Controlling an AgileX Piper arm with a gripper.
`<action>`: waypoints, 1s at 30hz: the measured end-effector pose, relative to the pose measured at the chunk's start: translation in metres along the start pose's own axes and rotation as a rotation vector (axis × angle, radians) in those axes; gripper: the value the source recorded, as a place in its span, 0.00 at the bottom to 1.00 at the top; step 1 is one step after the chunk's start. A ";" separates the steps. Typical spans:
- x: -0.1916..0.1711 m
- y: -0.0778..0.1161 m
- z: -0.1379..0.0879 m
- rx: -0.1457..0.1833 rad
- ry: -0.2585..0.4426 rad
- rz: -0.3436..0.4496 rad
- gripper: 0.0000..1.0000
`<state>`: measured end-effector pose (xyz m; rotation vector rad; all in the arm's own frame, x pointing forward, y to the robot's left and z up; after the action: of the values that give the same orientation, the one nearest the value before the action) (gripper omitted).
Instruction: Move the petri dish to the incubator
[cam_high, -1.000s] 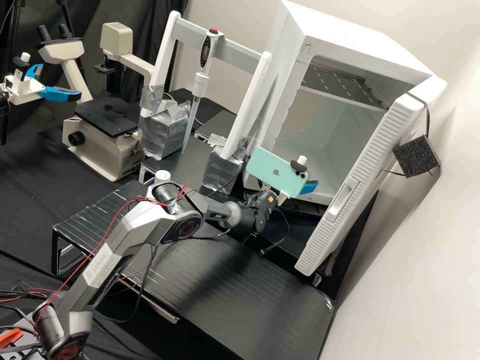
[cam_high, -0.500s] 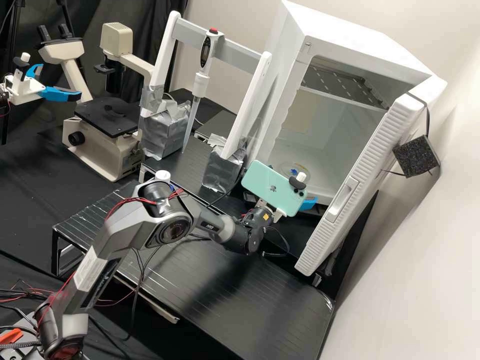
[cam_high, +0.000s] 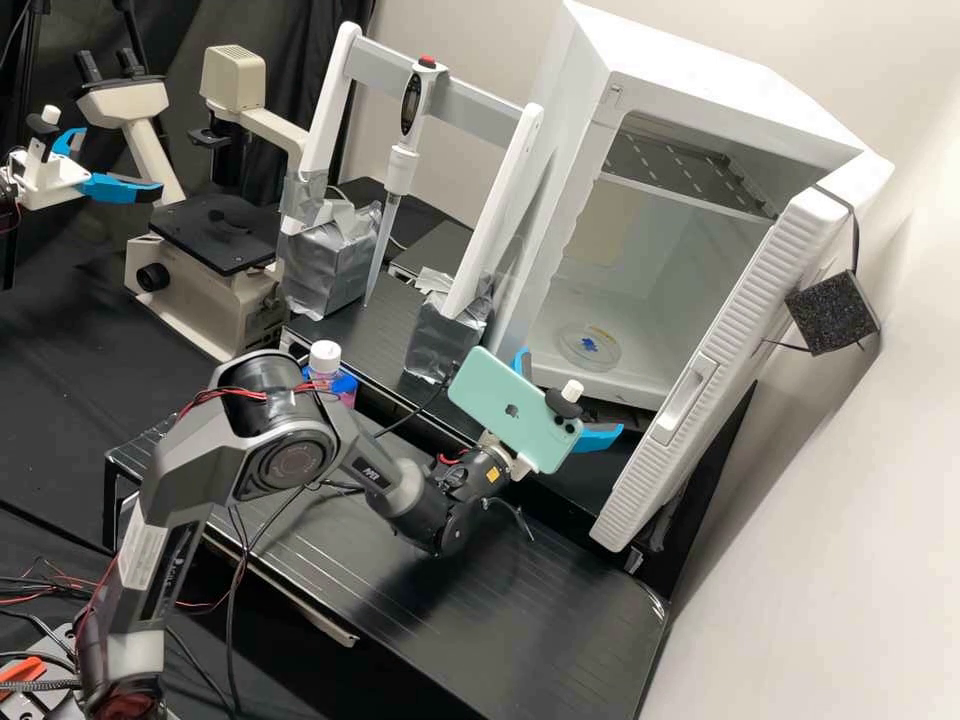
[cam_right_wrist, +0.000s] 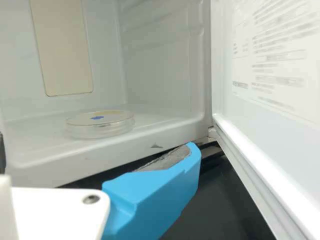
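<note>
Evidently, the petri dish (cam_high: 590, 346) lay inside the incubator (cam_high: 720, 100), beyond and apart from the pincer (cam_high: 571, 395) (spread, empty), so backing away seemed next.

Open incubator (cam_high: 700, 112), petri dish (cam_high: 589, 346) inside

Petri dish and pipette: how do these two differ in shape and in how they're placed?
The petri dish is round, low and clear, with a blue mark; the pipette is long and slim, with a red top. The dish lies flat inside the open incubator, while the pipette hangs upright at the stand's grey crossbar. Neither is in the robot's hand.
</note>
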<state>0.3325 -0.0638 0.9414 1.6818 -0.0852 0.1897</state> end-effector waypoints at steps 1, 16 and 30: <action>-0.005 -0.001 0.000 0.006 0.006 0.006 1.00; -0.064 -0.002 -0.001 0.041 -0.058 0.045 1.00; -0.130 -0.062 -0.043 0.114 -0.073 -0.049 1.00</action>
<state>0.2123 -0.0206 0.8626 1.8026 -0.0891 0.0980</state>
